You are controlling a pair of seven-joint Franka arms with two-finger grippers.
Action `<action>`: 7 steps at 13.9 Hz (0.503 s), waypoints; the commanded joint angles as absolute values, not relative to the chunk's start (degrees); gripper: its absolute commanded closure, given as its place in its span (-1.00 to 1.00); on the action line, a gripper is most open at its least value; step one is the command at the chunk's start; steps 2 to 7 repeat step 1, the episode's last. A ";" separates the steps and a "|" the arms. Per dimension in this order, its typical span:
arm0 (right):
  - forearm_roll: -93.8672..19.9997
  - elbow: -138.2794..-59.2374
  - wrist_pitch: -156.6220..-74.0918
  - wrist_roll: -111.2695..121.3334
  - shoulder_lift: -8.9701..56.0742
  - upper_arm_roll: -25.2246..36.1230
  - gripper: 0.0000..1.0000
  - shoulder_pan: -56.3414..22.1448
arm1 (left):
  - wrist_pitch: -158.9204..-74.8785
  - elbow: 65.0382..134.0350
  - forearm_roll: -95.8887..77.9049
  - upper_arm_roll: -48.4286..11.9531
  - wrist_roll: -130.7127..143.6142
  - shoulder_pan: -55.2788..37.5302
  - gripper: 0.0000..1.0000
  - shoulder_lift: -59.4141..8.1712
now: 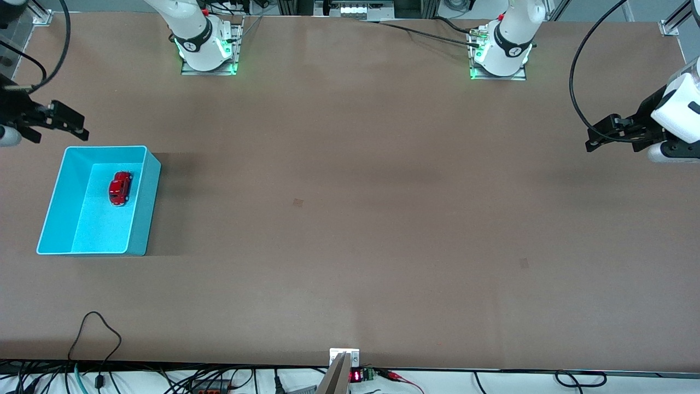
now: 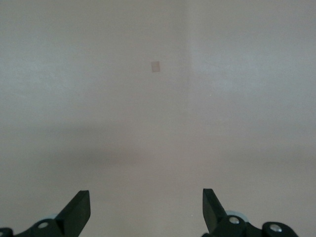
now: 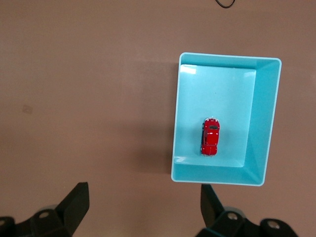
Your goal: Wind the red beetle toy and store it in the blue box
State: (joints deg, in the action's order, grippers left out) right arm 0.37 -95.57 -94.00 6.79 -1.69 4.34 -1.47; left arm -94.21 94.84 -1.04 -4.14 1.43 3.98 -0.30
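The red beetle toy lies on the floor of the blue box, near the box's end closest to the robots' bases. It also shows in the right wrist view, inside the box. My right gripper is open and empty, up in the air over the bare table beside the box, at the right arm's end. Its fingers stand wide apart. My left gripper is open and empty, raised over the left arm's end of the table, with only bare table under it.
The brown table carries two small faint patches. Cables lie at the table's edge nearest the front camera. The arm bases stand along the edge farthest from the front camera.
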 commanded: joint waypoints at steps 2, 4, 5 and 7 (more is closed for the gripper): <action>0.35 -93.08 -91.67 6.24 -0.53 3.87 -1.00 -0.70 | -94.31 94.83 0.09 -4.48 0.79 4.22 -1.00 0.26; 0.35 -93.08 -91.67 6.24 -0.53 3.87 -1.00 -0.70 | -94.31 94.83 0.09 -4.48 0.79 4.22 -1.00 0.26; 0.35 -93.08 -91.67 6.24 -0.53 3.87 -1.00 -0.70 | -94.31 94.83 0.09 -4.48 0.79 4.22 -1.00 0.26; 0.35 -93.08 -91.67 6.24 -0.53 3.87 -1.00 -0.70 | -94.31 94.83 0.09 -4.48 0.79 4.22 -1.00 0.26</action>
